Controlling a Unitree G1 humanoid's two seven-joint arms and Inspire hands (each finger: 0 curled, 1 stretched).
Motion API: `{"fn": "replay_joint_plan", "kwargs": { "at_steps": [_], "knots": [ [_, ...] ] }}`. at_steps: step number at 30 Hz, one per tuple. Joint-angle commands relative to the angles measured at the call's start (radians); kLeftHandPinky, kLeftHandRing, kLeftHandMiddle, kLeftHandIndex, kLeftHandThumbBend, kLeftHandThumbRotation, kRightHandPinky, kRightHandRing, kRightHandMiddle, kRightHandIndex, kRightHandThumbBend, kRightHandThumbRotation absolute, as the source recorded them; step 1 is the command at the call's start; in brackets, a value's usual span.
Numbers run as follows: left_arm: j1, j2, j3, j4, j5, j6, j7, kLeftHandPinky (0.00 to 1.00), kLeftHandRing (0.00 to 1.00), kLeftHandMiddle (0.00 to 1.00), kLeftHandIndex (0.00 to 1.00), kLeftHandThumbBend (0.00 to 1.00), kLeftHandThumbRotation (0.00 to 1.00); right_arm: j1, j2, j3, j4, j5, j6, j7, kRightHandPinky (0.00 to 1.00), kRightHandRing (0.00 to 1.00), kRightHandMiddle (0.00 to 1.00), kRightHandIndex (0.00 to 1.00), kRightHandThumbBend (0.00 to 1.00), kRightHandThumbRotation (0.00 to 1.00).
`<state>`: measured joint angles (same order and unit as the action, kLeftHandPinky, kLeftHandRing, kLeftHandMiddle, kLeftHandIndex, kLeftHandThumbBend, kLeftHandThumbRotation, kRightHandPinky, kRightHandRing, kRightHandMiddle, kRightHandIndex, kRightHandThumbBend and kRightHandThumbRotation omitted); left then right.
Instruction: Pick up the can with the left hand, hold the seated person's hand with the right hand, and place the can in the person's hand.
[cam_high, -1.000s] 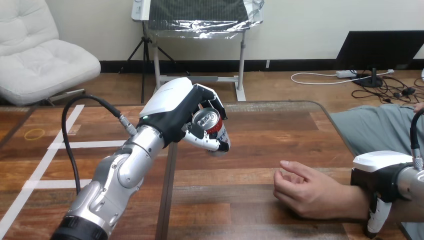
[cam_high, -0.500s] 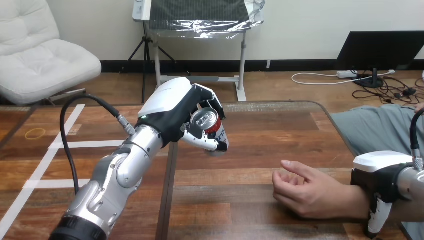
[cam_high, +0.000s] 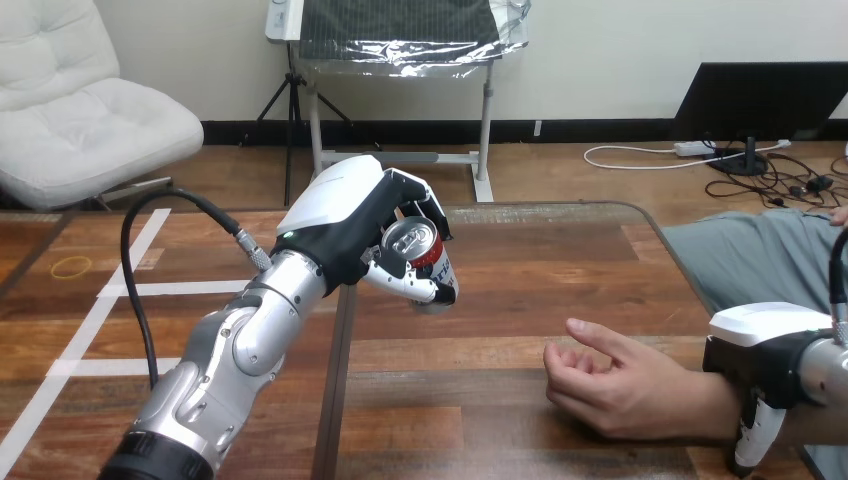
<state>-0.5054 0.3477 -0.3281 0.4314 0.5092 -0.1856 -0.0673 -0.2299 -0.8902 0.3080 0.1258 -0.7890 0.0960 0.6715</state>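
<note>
My left hand (cam_high: 340, 215) is raised over the middle of the wooden table (cam_high: 540, 270), fingers and thumb curled round a red and silver can (cam_high: 424, 254) that tilts with its top towards me. The person's hand (cam_high: 620, 385) rests palm up on the table at the lower right, fingers loosely curled and empty, well to the right of and below the can. My right hand (cam_high: 765, 340) sits over the person's wrist at the right edge, its thumb (cam_high: 752, 445) hooked down the near side of the forearm.
The table's far edge (cam_high: 545, 208) runs just behind the can, and its right edge slants past the person's lap. A dark seam (cam_high: 335, 400) runs along the table's left side, under my left forearm. Bare wood lies between the can and the person's hand.
The person's hand has shifted slightly and its fingers have opened a little. My right hand has edged a touch to the right. The left hand and can are still.
</note>
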Motion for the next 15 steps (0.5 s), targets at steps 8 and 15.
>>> {"fn": "replay_joint_plan", "kwargs": {
  "at_steps": [8, 15],
  "knots": [
    [-0.106, -0.042, 0.038, 0.002, -0.053, 0.017, -0.013, 0.32, 0.38, 0.44, 0.46, 0.68, 0.00, 0.008, 0.002, -0.063, -0.057, 0.046, 0.026, 0.002, 0.21, 0.31, 0.42, 0.42, 0.70, 0.00],
    [-0.140, -0.075, 0.038, 0.019, -0.063, 0.036, -0.015, 0.32, 0.37, 0.44, 0.46, 0.68, 0.00, -0.023, -0.013, -0.076, -0.062, 0.045, 0.018, 0.002, 0.20, 0.31, 0.43, 0.42, 0.69, 0.00]
  ]
}}
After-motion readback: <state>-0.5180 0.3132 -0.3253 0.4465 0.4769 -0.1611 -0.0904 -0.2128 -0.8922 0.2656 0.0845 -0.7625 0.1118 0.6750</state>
